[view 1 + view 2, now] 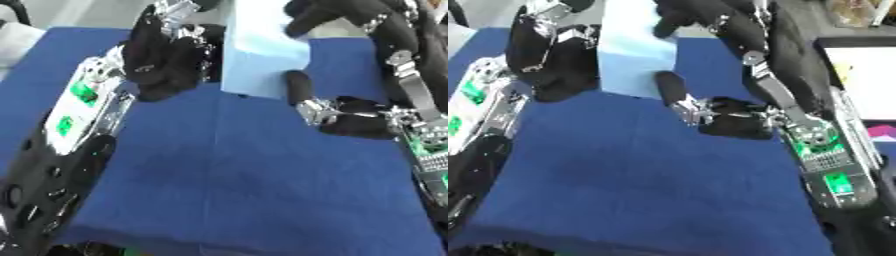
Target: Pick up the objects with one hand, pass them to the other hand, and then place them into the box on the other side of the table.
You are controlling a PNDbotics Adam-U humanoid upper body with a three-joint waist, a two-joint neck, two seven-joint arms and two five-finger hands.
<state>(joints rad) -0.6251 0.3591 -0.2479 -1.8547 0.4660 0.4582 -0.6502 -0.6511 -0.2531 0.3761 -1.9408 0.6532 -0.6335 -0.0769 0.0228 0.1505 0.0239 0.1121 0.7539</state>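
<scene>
A light blue flat block (258, 55) is held upright above the far middle of the blue table (245, 175). My right hand (337, 15) comes in from the upper right and is partly open around it, with fingers over its top edge and the thumb (299, 89) against its near face. My left hand (171, 60) is at the block's left edge with its fingers reaching behind it. No left finger lies across the block's front face, and I cannot tell whether that hand touches the block.
A white box (859, 75) with yellow and pink items inside stands off the table's right side. My two forearms run down both sides of the blue cloth. Pale surfaces lie beyond the far left corner.
</scene>
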